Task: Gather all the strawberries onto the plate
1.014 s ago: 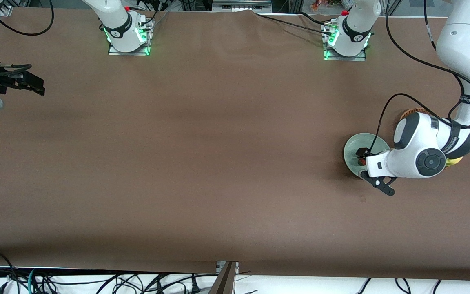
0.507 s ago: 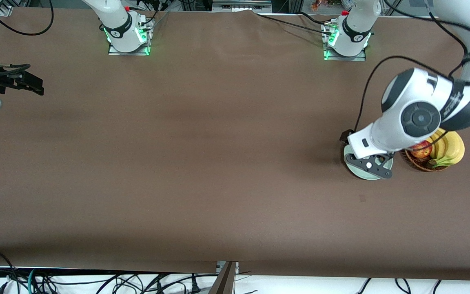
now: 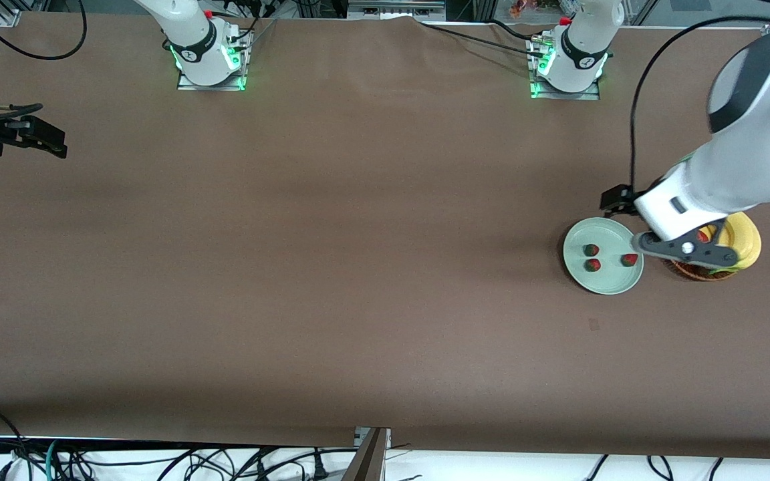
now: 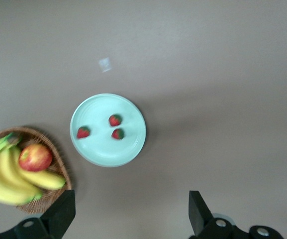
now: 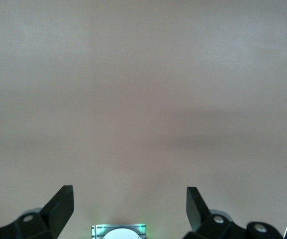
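All three strawberries (image 3: 591, 250) lie in the plate (image 3: 575, 234) at the left arm's end of the desk. On the plate's own face, as the front camera sees it, two sit close together near nine o'clock and the third sits apart near three.

The left end effector (image 3: 687, 248) hangs high, fingers spread wide and holding nothing, over the seam between the plate and the wicker basket (image 3: 692, 270) of bananas (image 3: 742, 240). From it the berries lie below, toward nine o'clock in the front view. They are too stubby for a long axis to matter.

This arm is much the nearer. The right end effector (image 3: 51, 138) waits over the right arm's end of the desk, also spread and empty.

I'd judge the collecting done, with only a clear retreat to come.
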`<state>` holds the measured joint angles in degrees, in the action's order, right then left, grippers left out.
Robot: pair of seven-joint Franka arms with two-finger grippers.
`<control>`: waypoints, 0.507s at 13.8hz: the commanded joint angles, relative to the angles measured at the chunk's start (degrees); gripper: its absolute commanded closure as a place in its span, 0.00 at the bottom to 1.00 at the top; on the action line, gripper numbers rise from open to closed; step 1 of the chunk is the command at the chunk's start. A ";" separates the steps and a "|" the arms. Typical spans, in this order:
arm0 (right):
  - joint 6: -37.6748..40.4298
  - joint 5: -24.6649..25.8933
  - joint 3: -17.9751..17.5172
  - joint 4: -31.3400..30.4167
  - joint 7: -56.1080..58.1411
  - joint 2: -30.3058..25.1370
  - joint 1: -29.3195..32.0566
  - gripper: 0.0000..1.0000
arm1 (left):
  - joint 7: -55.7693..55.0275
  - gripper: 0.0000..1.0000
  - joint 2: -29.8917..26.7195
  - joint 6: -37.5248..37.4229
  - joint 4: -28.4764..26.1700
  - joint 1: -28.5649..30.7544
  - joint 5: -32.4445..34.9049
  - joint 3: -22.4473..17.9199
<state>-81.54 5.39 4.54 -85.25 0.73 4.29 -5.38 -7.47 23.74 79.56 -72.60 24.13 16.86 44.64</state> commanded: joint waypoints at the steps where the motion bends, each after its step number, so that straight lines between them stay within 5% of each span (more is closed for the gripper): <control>1: 1.21 -0.64 0.12 1.93 0.67 0.89 0.02 0.00 | 0.18 0.00 -1.31 -4.15 5.00 -1.00 -2.61 -2.51; 2: 1.21 -0.64 0.12 1.93 0.67 0.89 0.02 0.00 | 0.35 0.00 -2.64 -4.06 4.66 -3.62 -4.53 -6.45; 5: 1.21 -0.73 0.12 1.93 0.67 0.89 0.11 0.00 | 0.44 0.00 -10.44 1.62 -2.95 -16.27 -14.72 -27.62; 7: 1.21 -0.73 0.12 1.93 0.41 0.89 0.10 0.00 | 0.44 0.00 -15.10 8.39 -11.29 -20.15 -17.55 -34.24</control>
<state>-81.54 5.39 4.53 -84.81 0.73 4.76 -5.38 -7.42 15.59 81.80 -73.30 7.66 2.18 16.80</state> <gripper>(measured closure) 0.000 0.000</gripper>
